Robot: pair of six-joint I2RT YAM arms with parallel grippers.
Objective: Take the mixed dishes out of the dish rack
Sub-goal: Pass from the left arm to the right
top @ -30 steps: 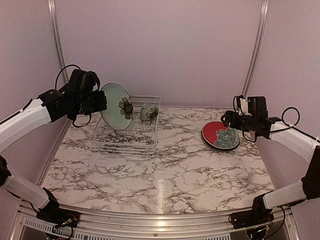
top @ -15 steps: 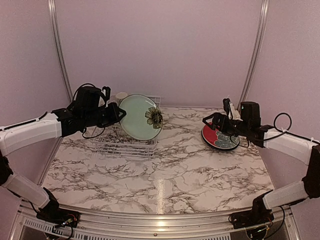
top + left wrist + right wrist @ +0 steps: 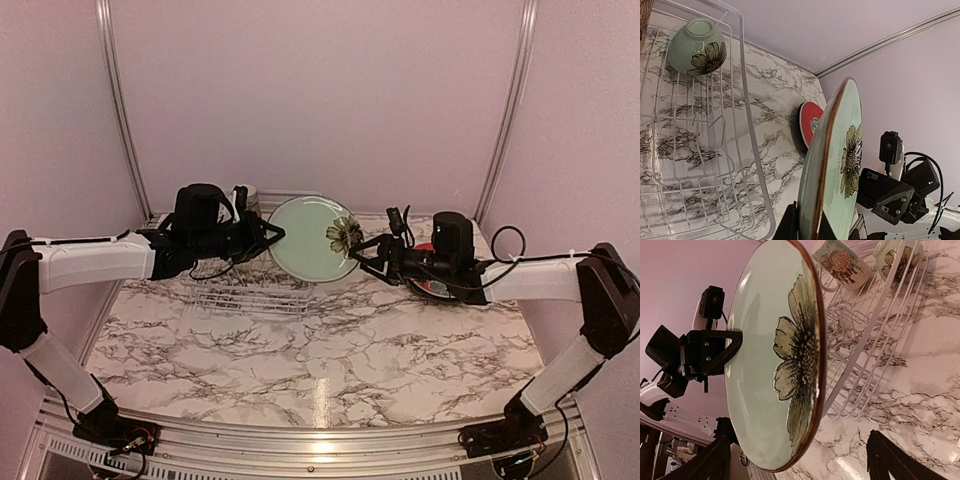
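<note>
Clamping left claw [image 3: 268,237] holds green plate [image 3: 305,245] upright.

White arm links [image 3: 95,262], black joints [image 3: 200,215] (looped black cables [image 3: 505,231])

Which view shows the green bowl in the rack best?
Left wrist: the small pale green bowl shows whole, in a corner of the dish rack. Right wrist catches only part of it at the frame's top edge; in the top view the pale green plate hides it.
</note>
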